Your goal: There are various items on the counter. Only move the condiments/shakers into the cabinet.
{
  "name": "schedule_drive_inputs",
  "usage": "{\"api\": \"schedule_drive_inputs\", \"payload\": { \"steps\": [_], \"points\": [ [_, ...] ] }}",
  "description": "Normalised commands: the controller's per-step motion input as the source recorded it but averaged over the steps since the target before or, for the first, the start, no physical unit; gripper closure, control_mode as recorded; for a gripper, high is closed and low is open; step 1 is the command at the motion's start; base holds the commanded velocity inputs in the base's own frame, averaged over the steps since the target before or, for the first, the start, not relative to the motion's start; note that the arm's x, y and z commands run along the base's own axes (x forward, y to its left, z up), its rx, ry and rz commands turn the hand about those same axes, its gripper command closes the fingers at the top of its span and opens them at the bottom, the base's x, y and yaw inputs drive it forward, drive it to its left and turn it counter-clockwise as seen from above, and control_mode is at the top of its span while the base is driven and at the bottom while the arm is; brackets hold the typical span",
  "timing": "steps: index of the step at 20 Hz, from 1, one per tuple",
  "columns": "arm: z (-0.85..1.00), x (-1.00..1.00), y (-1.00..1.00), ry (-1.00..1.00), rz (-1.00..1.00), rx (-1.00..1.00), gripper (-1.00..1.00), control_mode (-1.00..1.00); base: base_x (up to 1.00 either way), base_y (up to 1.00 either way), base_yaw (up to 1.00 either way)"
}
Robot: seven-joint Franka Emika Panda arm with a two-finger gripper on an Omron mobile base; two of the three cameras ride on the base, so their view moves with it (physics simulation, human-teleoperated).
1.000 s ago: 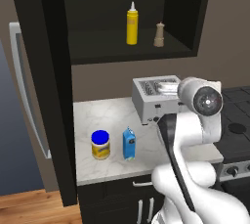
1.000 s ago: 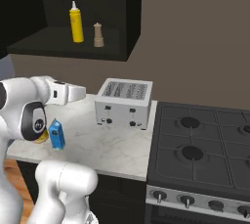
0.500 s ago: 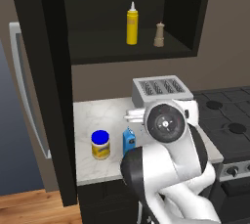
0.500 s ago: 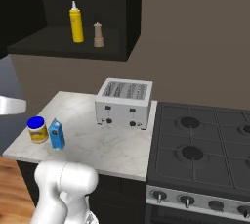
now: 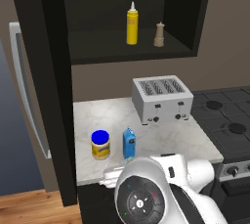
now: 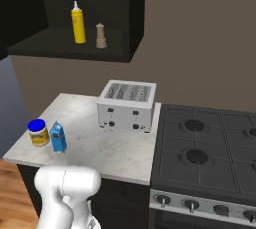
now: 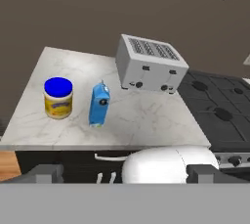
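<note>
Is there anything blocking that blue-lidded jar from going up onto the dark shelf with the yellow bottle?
Nothing visible blocks it. The blue-lidded jar stands on the counter with only the blue carton beside it, apart. The cabinet is open-fronted, and its shelf has free room left of the yellow squeeze bottle and shaker.

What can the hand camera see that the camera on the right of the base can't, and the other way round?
Hand view alone: the gripper, its fingers wide apart. Right base view alone: the yellow squeeze bottle and tan shaker on the cabinet shelf. Both share the counter, blue-lidded jar, blue carton, toaster and stove.
</note>
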Motion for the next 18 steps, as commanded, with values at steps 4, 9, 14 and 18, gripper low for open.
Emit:
{"api": "schedule_drive_inputs", "payload": {
  "steps": [4,9,14,18],
  "points": [
    [-1.0,-0.79,0.0,0.0,0.12,0.04,-1.0,-1.0,0.0,0.0,0.0],
    [-0.56,0.07,0.05,-0.27,0.01,0.11,-1.0,-1.0,0.0,0.0,0.0],
    [-0.21,0.37,0.22,-0.32,-0.01,0.03,-1.0,-1.0,0.0,0.0,0.0],
    [-0.13,0.59,0.2,-0.31,-0.04,0.0,-1.0,-1.0,0.0,0.0,0.0]
  ]
}}
